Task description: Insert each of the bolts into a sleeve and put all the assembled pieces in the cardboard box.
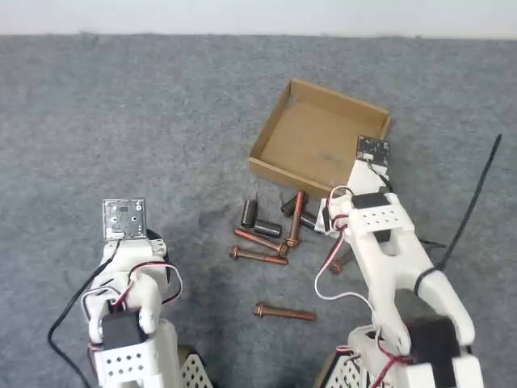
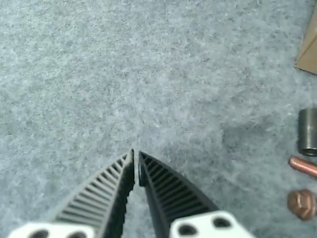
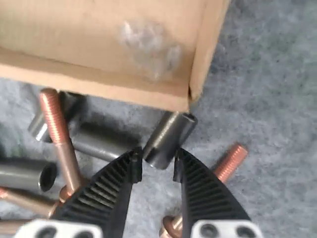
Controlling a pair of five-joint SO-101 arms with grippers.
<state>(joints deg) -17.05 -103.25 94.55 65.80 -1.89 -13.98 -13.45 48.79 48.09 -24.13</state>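
Note:
The cardboard box [image 1: 266, 145] lies open at the back of the grey carpet, with nothing inside it. Several copper bolts [image 1: 257, 255] and dark sleeves [image 1: 249, 212] are scattered in front of it. My right gripper [image 3: 157, 161] is low by the box's near corner [image 3: 190, 94], and its fingertips are part open about one dark sleeve [image 3: 171, 136]. A bolt [image 3: 230, 161] lies just beside that sleeve. My left gripper [image 2: 136, 157] is shut with nothing in it, over bare carpet to the left of the pile. A sleeve [image 2: 308, 131] and a bolt [image 2: 303, 166] show at that view's edge.
One bolt [image 1: 284, 312] lies apart from the pile, nearer the arm bases. Another bolt [image 3: 58, 134] and two sleeves [image 3: 99, 141] crowd close to the right fingers. Wide bare carpet spreads to the left of the box. A black cable [image 1: 472, 202] runs along the right side.

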